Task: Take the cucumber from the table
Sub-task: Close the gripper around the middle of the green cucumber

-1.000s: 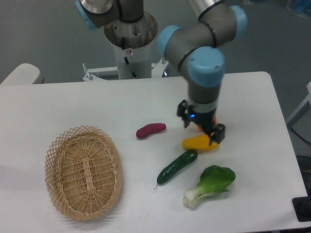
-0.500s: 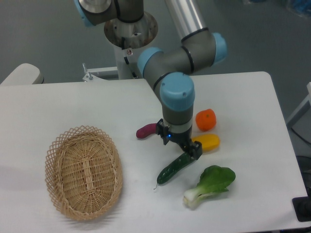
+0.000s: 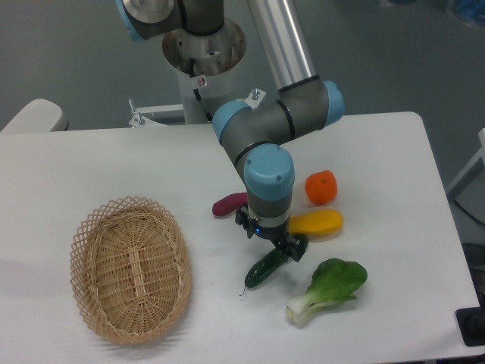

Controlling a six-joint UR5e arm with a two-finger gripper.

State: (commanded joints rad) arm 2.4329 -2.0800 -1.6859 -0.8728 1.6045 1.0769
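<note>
The dark green, glossy cucumber [image 3: 263, 271] lies diagonally on the white table [image 3: 394, 318], its thin stem tip pointing to the lower left. My gripper [image 3: 273, 240] hangs straight down over the cucumber's upper right end and covers that end. Its fingers are still above the cucumber with the jaws apart, and I see no lift off the table. The cucumber's lower half shows clearly in front of the gripper.
A woven basket [image 3: 130, 269] sits at the left. A purple sweet potato [image 3: 227, 204] lies just left of the arm, a yellow fruit [image 3: 318, 222] and an orange [image 3: 321, 187] to its right, and a bok choy [image 3: 328, 287] at the lower right.
The arm has swung left from above the yellow fruit and come down over the cucumber's upper end. The orange and yellow fruit are now uncovered.
</note>
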